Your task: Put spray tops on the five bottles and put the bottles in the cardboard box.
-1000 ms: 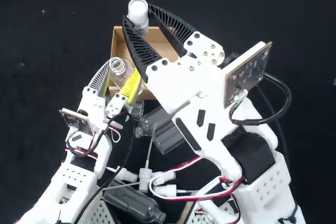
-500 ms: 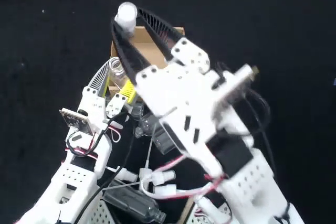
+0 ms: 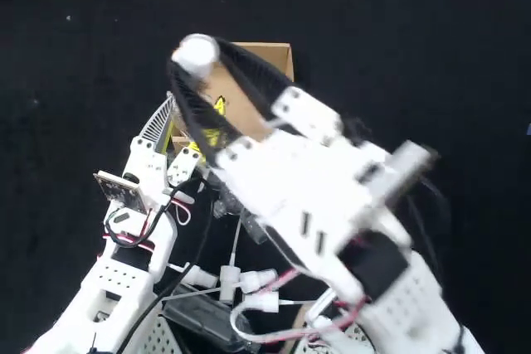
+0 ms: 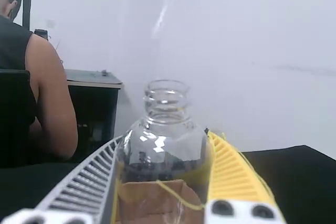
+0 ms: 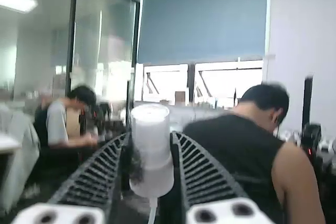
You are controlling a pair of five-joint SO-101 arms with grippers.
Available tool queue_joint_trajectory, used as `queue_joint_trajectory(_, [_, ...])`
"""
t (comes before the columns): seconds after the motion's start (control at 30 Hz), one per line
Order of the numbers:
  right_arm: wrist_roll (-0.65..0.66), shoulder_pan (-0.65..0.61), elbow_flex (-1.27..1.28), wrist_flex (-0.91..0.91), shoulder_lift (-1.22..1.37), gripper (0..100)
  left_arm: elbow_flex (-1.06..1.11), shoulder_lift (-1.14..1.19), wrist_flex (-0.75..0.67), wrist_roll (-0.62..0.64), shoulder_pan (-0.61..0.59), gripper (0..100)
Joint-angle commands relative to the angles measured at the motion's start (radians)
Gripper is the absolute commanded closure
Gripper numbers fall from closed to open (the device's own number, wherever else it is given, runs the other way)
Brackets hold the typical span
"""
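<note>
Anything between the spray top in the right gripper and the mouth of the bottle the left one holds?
Nothing visible. The bottle stands in the left gripper with its neck open and bare; the spray top sits in the right gripper, apart from it.

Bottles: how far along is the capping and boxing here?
Done: no capped bottle visible. In hand: left claw grips an uncapped bottle, right claw holds a spray top nearby. Left: loose spray tops and several lying bottles wait; cardboard box contents hidden.
</note>
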Motion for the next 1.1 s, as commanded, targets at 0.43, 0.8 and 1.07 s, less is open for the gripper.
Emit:
queue_joint_trajectory(0.43, [0.074,-0.014,-0.26,0.285,0.147,98.8,0.024,-0.006,-0.012,0.008,0.01,96])
queue_joint_trajectory(0.8, [0.043,-0.014,-0.257,0.293,0.085,98.8,0.024,-0.006,-0.012,0.008,0.01,96])
queue_joint_trajectory(1.07, [0.041,0.078,-0.262,0.281,0.085,98.8,0.024,-0.006,-0.012,0.008,0.01,96])
